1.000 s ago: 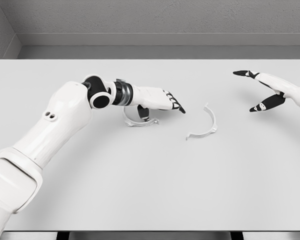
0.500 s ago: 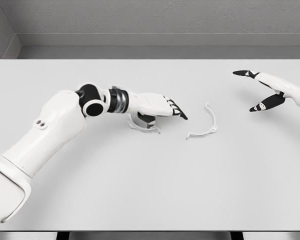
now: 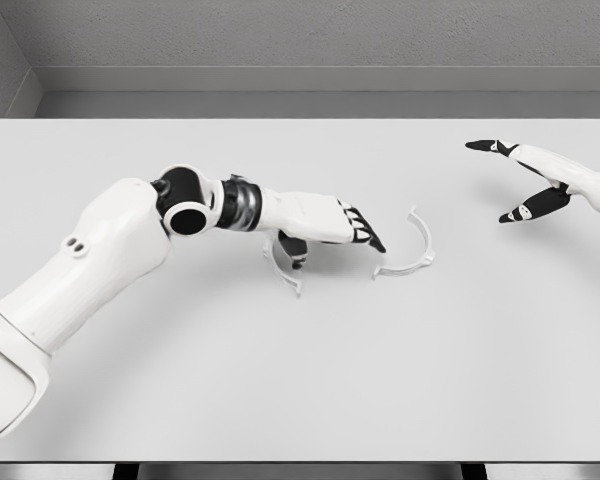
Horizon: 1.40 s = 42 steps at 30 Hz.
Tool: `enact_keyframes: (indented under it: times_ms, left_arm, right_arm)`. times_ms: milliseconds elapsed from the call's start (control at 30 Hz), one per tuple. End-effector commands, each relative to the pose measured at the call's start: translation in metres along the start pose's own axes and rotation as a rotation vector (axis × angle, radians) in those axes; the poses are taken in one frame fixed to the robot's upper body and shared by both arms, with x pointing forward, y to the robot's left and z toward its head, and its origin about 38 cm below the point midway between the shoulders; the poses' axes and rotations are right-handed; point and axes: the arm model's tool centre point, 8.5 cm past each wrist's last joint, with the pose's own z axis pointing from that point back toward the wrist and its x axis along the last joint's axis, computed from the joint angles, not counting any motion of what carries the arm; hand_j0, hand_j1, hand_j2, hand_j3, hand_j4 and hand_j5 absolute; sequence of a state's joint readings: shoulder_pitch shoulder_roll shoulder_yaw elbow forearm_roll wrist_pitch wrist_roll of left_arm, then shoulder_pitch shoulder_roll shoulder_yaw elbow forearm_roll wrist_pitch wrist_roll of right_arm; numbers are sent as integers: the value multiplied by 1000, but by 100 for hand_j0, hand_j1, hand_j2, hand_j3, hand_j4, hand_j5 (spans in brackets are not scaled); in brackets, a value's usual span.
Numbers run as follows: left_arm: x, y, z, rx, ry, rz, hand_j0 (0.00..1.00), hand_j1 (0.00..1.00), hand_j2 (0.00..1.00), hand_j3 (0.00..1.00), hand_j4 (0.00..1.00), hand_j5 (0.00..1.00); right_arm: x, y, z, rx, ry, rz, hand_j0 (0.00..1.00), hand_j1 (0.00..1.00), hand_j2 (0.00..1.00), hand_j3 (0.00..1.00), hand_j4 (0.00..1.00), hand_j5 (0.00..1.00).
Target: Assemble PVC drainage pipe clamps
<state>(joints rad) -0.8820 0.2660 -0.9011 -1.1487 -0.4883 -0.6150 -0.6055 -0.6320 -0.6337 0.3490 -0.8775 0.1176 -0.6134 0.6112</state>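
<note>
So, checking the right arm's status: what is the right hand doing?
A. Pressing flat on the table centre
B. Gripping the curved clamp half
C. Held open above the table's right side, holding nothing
C: the right hand has its fingers spread at the table's right side, well apart from the curved clamp half.

Table [image 3: 300, 380]: matt pale grey, smooth. Both clamp halves, near left hand [image 3: 285, 270] & mid-right [image 3: 412, 255]: thin white plastic, smooth. Left arm [image 3: 90, 270]: glossy white shell w/ black joint; metal-look wrist ring [image 3: 242, 204]. Far wall [image 3: 310, 35]: rough grey.
</note>
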Motion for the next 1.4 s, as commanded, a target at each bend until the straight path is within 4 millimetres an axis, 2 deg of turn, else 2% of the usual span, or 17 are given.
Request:
enact_keyframes:
  times_ms: [0,133,167,233,267,300,333,500,600,667,967,1167,1367]
  left_arm:
    - [-18,19,47,119,30,63,100,100,100,100,100,100]
    - [-64,25,145,214,229,88,100,100,100,100,100,100]
    - [-68,19,150,212,246,99,100,100,100,100,100,100]
    - [-72,1,141,189,250,147,100,100,100,100,100,100]
    - [-68,0,127,191,231,148,100,100,100,100,100,100]
    - [-64,-15,113,158,228,150,100,100,100,100,100,100]
    - [-61,-16,102,144,221,139,100,100,100,100,100,100]
    - [-72,-23,109,153,254,180,100,100,100,100,100,100]
    - [-73,-24,110,153,256,184,100,100,100,100,100,100]
    - [-71,-33,107,147,250,201,100,100,100,100,100,100]
    - [-73,-38,112,141,260,209,100,100,100,100,100,100]
    - [-73,-39,115,141,263,211,100,100,100,100,100,100]
    - [-74,-39,115,142,264,211,100,100,100,100,100,100]
  right_arm:
    - [1,0,-1,-2,-4,-4,100,100,100,100,100,100]
    - [4,-2,-4,-2,-12,1,100,100,100,100,100,100]
    - [6,0,-6,5,-17,3,100,100,100,100,100,100]
    - [11,0,-14,25,-29,17,100,100,100,100,100,100]
    - [15,3,-21,43,-38,23,100,100,100,100,100,100]
    - [20,4,-28,53,-51,30,100,100,100,100,100,100]
    - [24,7,-34,69,-59,36,100,100,100,100,100,100]
    - [34,20,-53,122,-82,49,100,100,100,100,100,100]
    - [40,26,-61,151,-91,68,100,100,100,100,100,100]
    - [43,30,-65,164,-100,71,100,100,100,100,100,100]
    - [50,42,-76,193,-116,75,100,100,100,100,100,100]
    - [52,39,-77,190,-122,80,100,100,100,100,100,100]
    - [59,45,-84,204,-143,84,100,100,100,100,100,100]
